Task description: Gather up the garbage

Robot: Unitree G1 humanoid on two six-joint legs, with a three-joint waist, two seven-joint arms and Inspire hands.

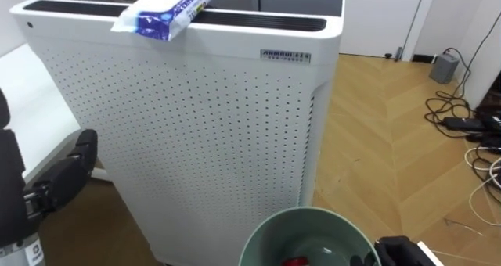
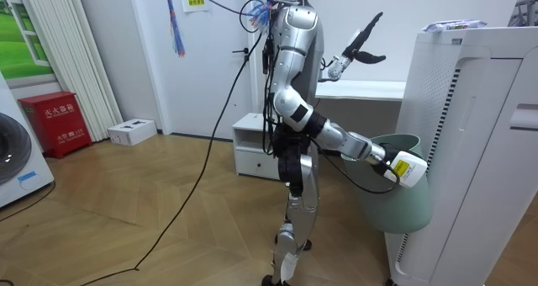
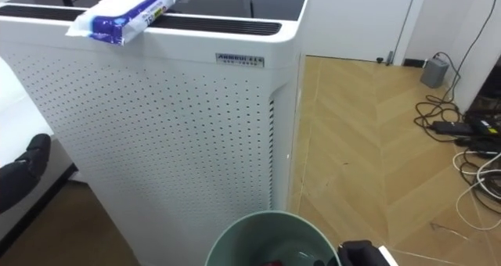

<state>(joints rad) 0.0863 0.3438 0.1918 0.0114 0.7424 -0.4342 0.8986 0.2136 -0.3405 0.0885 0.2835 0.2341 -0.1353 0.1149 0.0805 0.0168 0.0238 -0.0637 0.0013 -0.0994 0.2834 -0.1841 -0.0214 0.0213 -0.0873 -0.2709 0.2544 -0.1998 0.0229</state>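
Left eye view is showing me the left hand [image 1: 72, 163] hovering beside the white perforated cabinet [image 1: 203, 125], fingers loosely spread and holding nothing. The blue-and-white packet [image 1: 166, 9] is lying on the cabinet's top, about level with that hand and forward of it. I am seeing the right hand [image 1: 399, 252] sitting at the rim of the green bin [image 1: 313, 223], with something red [image 1: 294, 260] lying inside near that hand, and I cannot tell how its fingers are set.
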